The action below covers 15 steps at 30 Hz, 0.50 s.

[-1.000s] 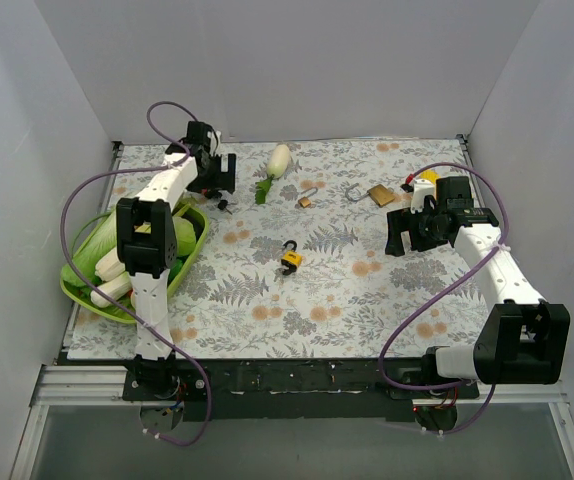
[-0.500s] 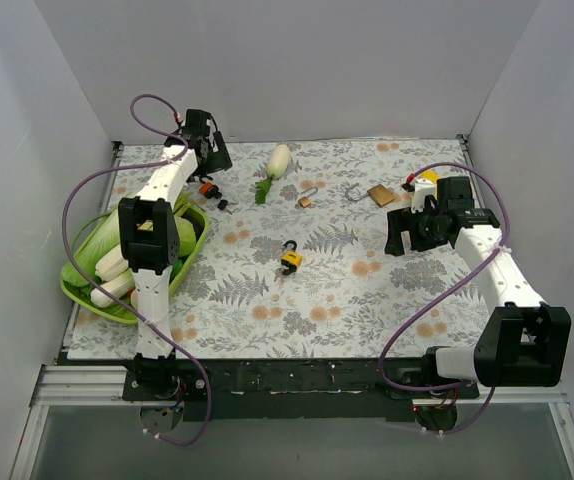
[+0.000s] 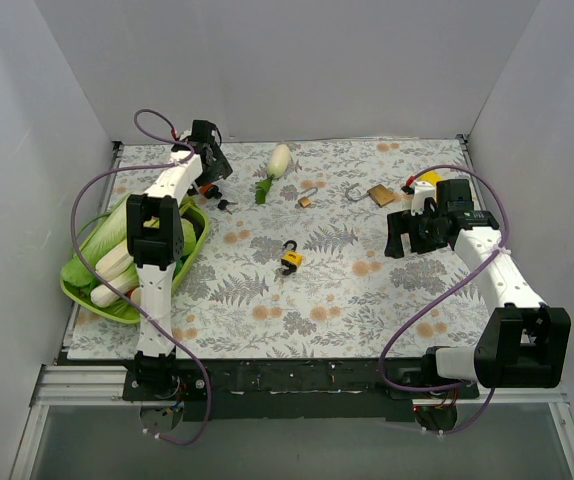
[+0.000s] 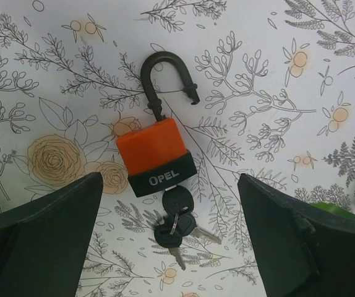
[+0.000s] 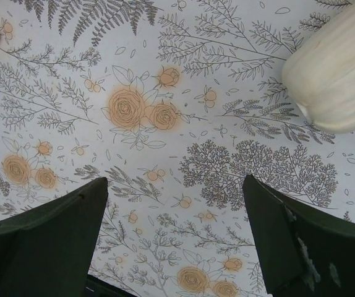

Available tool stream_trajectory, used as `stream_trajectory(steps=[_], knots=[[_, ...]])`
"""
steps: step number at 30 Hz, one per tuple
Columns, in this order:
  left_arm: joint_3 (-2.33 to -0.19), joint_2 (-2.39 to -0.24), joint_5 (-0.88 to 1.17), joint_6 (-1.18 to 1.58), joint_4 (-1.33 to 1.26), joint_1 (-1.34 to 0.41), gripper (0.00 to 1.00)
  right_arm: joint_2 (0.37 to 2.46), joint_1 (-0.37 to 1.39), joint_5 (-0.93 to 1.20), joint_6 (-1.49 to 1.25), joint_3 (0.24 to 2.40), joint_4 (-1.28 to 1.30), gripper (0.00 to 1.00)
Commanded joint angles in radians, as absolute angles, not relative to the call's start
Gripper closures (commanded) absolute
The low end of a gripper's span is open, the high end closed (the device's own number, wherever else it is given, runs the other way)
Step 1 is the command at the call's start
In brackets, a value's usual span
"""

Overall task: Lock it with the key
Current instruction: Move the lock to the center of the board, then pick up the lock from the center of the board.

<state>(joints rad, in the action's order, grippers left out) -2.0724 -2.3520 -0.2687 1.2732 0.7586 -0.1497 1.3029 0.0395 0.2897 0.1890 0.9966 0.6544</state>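
- Top external: left gripper [image 3: 211,170] at 10 o'clock on the floral-print tablecloth [image 3: 367,300]; right gripper [image 3: 402,240] at 3 o'clock. A small yellow padlock [image 3: 290,258] lies near centre and a green basket of pale vegetables [image 3: 79,292] at 9 o'clock.
- Left wrist: both fingers [image 4: 41,241] spread wide, touching nothing. Between them lies an orange-and-black padlock [image 4: 156,158] flat on the cloth, its black shackle swung open toward 12 o'clock. A black-headed key bunch [image 4: 176,226] is at its 6 o'clock end, with one key at the keyhole.
- Right wrist: fingers [image 5: 41,241] spread apart, holding nothing, over bare cloth. A pale ribbed rounded object [image 5: 332,74] sits at 2 o'clock.
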Motion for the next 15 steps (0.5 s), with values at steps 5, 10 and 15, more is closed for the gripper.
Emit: stream_trajectory(steps=[5, 10, 15], knots=[[-2.092, -2.385, -0.330, 1.302, 0.753, -0.132, 0.15, 1.279, 0.038, 0.282, 0.186, 0.982, 0.635, 0.02], [-2.103, -2.419, -0.334, 1.301, 0.755, -0.120, 0.19, 1.273, 0.038, 0.270, 0.187, 0.974, 0.630, 0.02], [-2.118, -2.437, -0.330, 1.289, 0.753, -0.115, 0.25, 1.282, 0.038, 0.272, 0.186, 0.977, 0.632, 0.02]])
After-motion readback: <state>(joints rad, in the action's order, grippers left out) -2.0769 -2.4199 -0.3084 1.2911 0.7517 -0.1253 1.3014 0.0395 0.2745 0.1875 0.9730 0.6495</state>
